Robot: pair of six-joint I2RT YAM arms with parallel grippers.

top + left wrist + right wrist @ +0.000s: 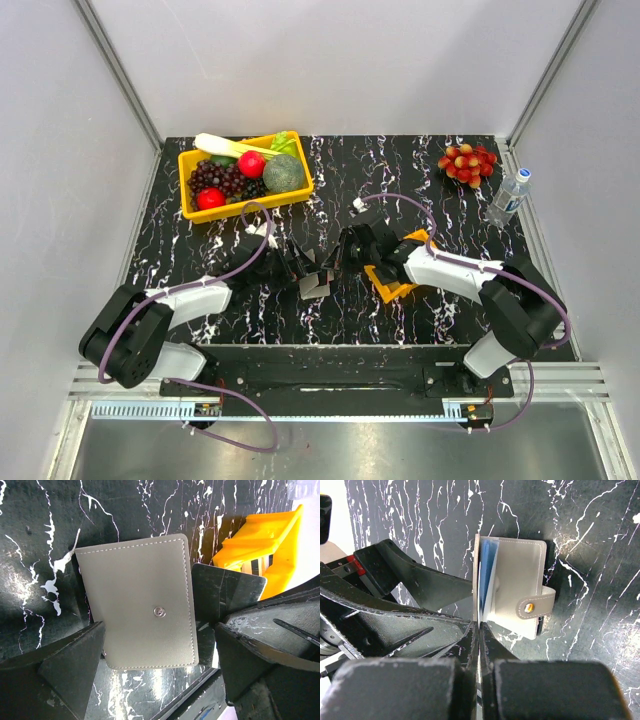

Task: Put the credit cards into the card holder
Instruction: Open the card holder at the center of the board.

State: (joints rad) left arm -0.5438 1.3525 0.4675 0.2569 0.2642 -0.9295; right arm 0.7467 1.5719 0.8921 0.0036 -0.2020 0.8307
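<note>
The taupe-grey card holder (318,287) stands partly unfolded on the black marbled table between my two grippers. In the left wrist view its outer cover (140,600) with a metal snap faces me, and my left gripper (159,629) is open, its fingers wide on either side of the cover's lower edge. My right gripper (479,625) is shut on a thin credit card (477,570), seen edge-on, whose far end reaches into the holder's blue-grey inside (487,575). From the left wrist that card (227,592) looks dark and glossy. More cards (256,566) lie in the orange tray (280,535).
A yellow bin (190,185) of fruit and vegetables stands at the back left. At the back right are a cluster of red fruit (467,163) and a water bottle (508,196). The orange tray (392,280) lies under the right arm's wrist.
</note>
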